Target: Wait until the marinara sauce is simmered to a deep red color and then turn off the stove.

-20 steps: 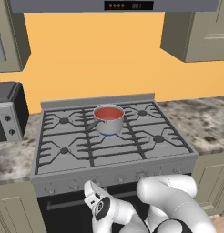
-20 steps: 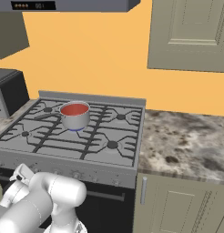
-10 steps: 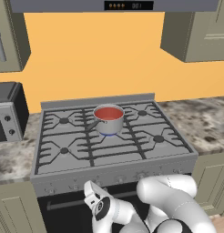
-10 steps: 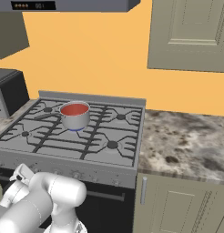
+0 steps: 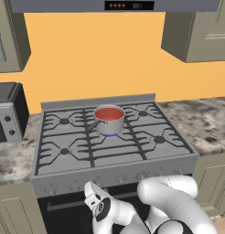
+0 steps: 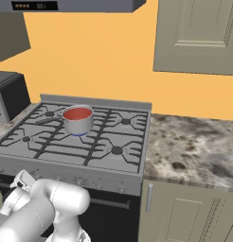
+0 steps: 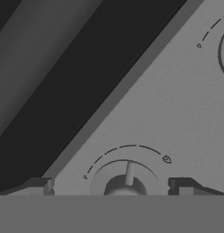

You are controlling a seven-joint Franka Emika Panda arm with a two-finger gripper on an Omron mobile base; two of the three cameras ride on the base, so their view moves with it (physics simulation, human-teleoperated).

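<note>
Wide grey steel gas stove (image 5: 114, 160) with black grates, set between speckled stone counters (image 6: 194, 146). On the centre burner, in the middle of the stove: small shiny steel saucepan (image 5: 109, 124), single handle pointing toward the left edge, blue flame just visible beneath. Inside it, smooth round orange-red marinara sauce (image 5: 108, 114), below the rim. Black-and-silver box appliance (image 5: 8, 112) on the counter beyond the left edge.

Down at the front edge, white arm folded low, dark two-finger gripper (image 7: 111, 186) facing the control panel. Fingers spread apart, one fingertip (image 7: 37, 185) on each side of a small round grey knob (image 7: 126, 182), not touching it. Knob pointer upright in the hand view, arc marking curved above.
</note>
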